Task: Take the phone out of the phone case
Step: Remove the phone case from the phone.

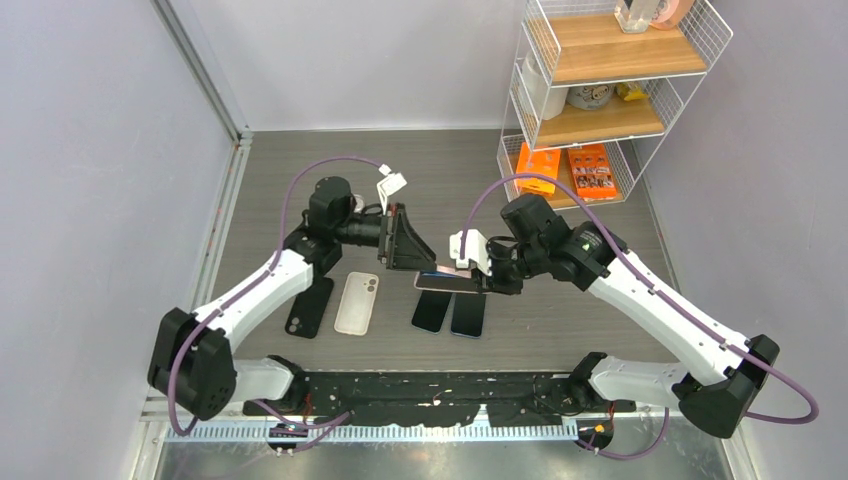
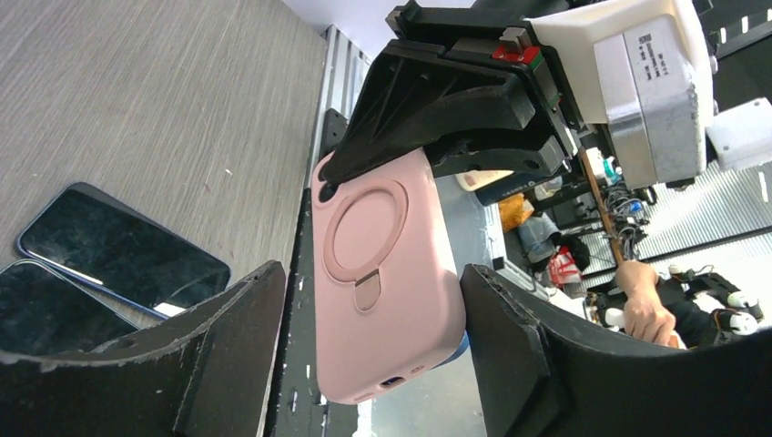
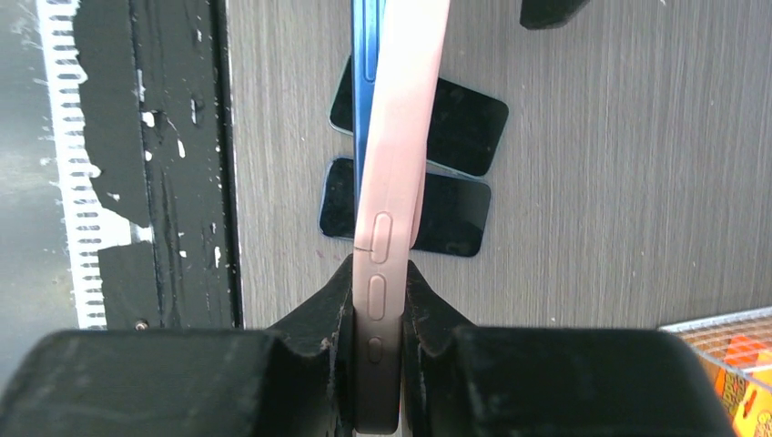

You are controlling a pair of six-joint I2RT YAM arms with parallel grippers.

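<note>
Here the right hand [image 3: 378,305] is clamped on one end of the pink phone case [image 3: 393,164], pressing on its two flat faces and holding it in the air above the surface [image 1: 560,320], over two dark phones [image 1: 432,311] that lie side by side. The blue phone [image 3: 366,82] sits in the case, and its edge shows beside the pink rim toward the end far from this hand. The left hand [image 2: 373,300] is spread wide at that far end, one finger on each side of the case; whether a finger touches it I cannot tell.
</note>
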